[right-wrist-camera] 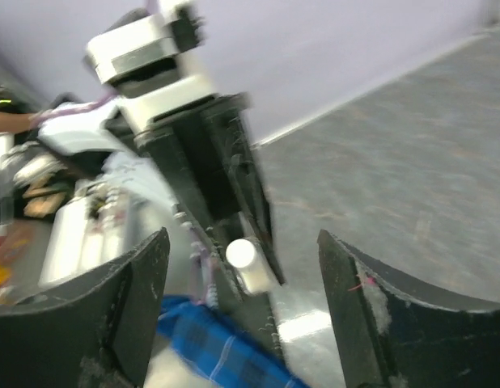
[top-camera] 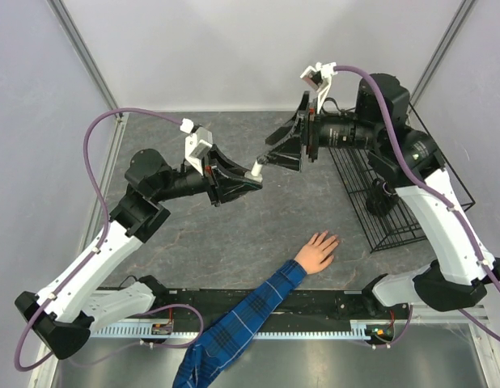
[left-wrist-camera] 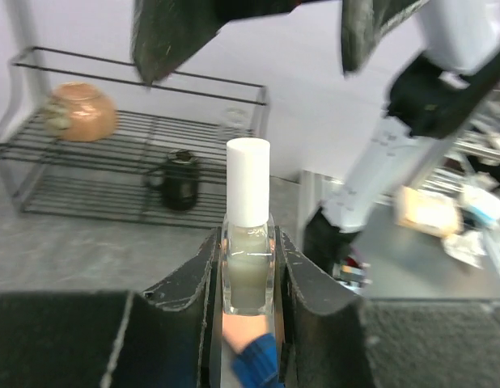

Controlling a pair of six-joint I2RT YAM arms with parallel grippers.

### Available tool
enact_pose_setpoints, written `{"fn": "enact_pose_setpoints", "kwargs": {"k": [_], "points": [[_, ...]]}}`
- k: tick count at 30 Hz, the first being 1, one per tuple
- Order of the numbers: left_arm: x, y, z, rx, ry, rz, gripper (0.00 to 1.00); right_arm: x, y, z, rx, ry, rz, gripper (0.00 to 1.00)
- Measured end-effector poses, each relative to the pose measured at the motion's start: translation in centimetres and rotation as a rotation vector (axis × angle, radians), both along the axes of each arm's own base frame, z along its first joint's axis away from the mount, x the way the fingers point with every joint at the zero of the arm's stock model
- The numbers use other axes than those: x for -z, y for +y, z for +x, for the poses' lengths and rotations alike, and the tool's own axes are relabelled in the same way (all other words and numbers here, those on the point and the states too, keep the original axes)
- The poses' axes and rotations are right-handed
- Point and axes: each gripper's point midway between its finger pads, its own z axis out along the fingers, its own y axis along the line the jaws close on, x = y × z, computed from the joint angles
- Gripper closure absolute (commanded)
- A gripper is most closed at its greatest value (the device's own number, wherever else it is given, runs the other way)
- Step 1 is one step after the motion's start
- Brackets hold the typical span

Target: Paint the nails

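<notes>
Gripping a small clear glass bottle of pale polish (left-wrist-camera: 247, 275) by its sides, the left gripper (top-camera: 248, 178) has both fingers clamped on it. The bottle's white cap (left-wrist-camera: 248, 182) points at the right gripper (top-camera: 274, 151), whose fingers are spread wide, close by. Nearer, a light-skinned hand (top-camera: 318, 249) in a blue plaid sleeve lies flat on the grey table (top-camera: 226, 238). The nails (top-camera: 332, 239) are too small to make out and lie well apart from the bottle.

Grey table (top-camera: 234, 234) carries a hand (top-camera: 319, 250) and wire rack (top-camera: 400, 230).
</notes>
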Motion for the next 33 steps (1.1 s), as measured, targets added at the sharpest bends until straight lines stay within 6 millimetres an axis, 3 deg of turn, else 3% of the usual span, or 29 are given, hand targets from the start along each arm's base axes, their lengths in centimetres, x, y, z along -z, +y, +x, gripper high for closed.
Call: {"fn": "enact_pose_setpoints", "kwargs": {"k": [6, 11, 14, 22, 31, 33], "points": [[-1.1, 0.0, -1.6, 0.114, 0.032, -0.049, 0.98, 1.3, 1.5, -2.1, -0.202, 0.098, 0.05, 0.39], [-1.5, -0.2, -1.9, 0.16, 0.048, -0.064, 0.98, 0.8, 1.6, -2.9, -0.255, 0.106, 0.076, 0.55], [-1.5, -0.3, -1.9, 0.17, 0.059, -0.067, 0.98, 0.5, 1.6, -3.1, -0.273, 0.099, 0.086, 0.57], [-1.5, -0.3, -1.5, 0.172, 0.063, -0.071, 0.98, 1.1, 1.7, -2.9, -0.282, 0.108, 0.084, 0.63], [-1.6, -0.6, -0.8, 0.167, 0.067, -0.067, 0.98, 1.2, 1.7, -1.7, -0.229, 0.089, 0.085, 1.0], [-1.6, -0.6, -0.3, 0.15, 0.07, -0.063, 0.98, 1.2, 1.7, -1.2, -0.202, 0.082, 0.084, 1.0]]}}
